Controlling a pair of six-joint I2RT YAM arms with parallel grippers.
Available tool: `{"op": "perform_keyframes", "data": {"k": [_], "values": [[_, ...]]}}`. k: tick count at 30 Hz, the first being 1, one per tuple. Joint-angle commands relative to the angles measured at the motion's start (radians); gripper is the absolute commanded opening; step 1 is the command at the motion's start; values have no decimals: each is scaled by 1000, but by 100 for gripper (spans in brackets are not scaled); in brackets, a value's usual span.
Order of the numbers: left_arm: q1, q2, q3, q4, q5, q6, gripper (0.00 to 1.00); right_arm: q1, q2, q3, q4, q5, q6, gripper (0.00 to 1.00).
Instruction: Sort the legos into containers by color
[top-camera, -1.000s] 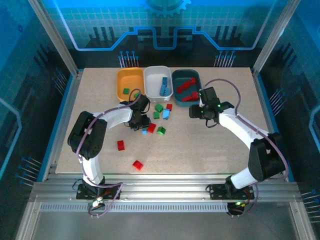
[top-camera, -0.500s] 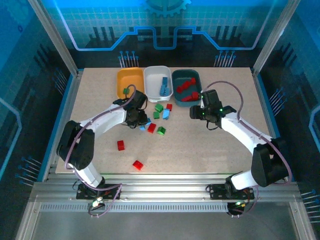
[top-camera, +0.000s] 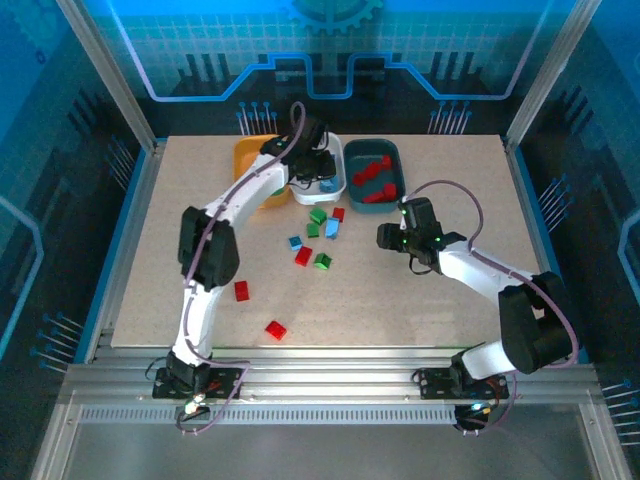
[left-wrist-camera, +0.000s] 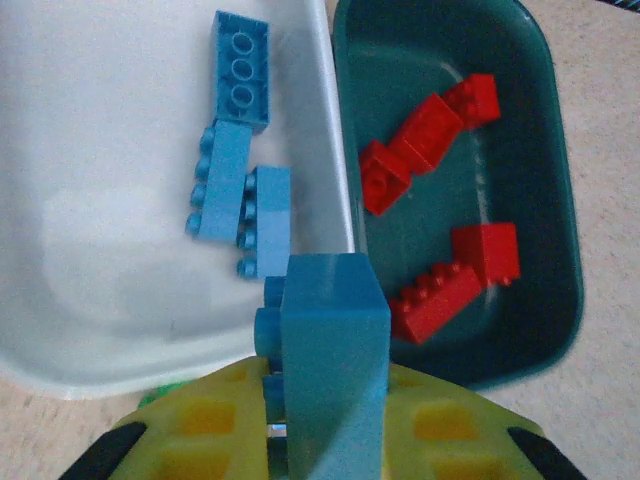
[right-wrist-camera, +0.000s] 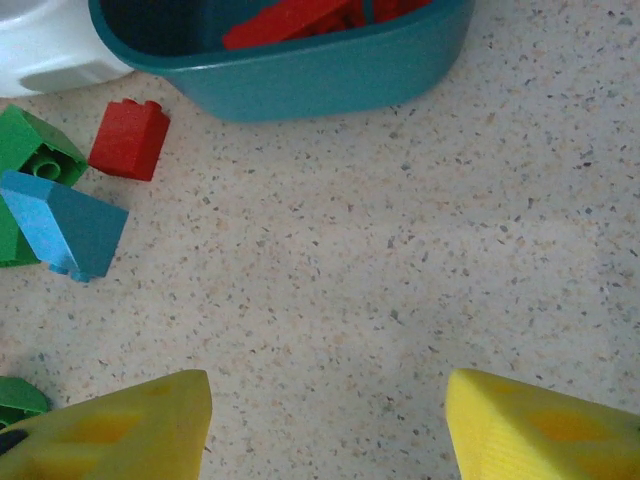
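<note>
The speckled beige table (top-camera: 430, 300) stands inside a blue-lit enclosure. In the left wrist view, the left gripper (left-wrist-camera: 327, 440) is closed on a blue brick (left-wrist-camera: 335, 340) over the near edge of the white tray (left-wrist-camera: 100, 320), where three more blue bricks (left-wrist-camera: 238, 160) lie. The teal tray (left-wrist-camera: 555, 210) just beside it holds red bricks (left-wrist-camera: 430, 130). The right gripper (right-wrist-camera: 325, 420) hangs open over bare table near the teal tray. The top view adds the orange-yellow tray (top-camera: 248, 155) and two loose red bricks (top-camera: 241, 290) nearer the front.
</note>
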Motion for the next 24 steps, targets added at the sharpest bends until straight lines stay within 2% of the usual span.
{"op": "perform_keyframes", "data": {"k": [1, 5, 6, 9, 10, 11, 12, 15, 16, 18, 20, 24], "values": [[24, 106, 149, -81, -6, 31, 0, 6, -12, -20, 36, -8, 9, 65], [46, 171, 229, -79, 5, 11, 0, 0, -12, -21, 41, -14, 7, 65], [49, 180, 239, -78, 6, 7, 2, -3, -12, -21, 43, -16, 7, 66], [55, 189, 250, -75, 6, 7, 18, -5, -12, -22, 43, -25, 8, 67], [55, 190, 251, -76, 9, 5, 28, -5, -12, -19, 42, -26, 8, 67], [57, 188, 251, -80, 11, 3, 44, -5, -13, -19, 40, -25, 7, 67], [57, 184, 252, -89, 15, 2, 56, -6, -16, -19, 38, -25, 7, 67], [53, 141, 233, -103, 27, 9, 74, -8, -30, -25, 39, -19, 6, 68], [49, 108, 209, -99, 28, 19, 86, -8, -33, -27, 38, -18, 7, 68], [44, 50, 161, -99, 16, 30, 91, -9, -38, -27, 35, -19, 4, 68], [39, -18, 94, -102, 21, 18, 91, -8, -44, -29, 35, -15, 5, 68], [-9, -192, -172, -46, 34, -6, 91, -14, -56, -32, 31, -1, 4, 68]]}}
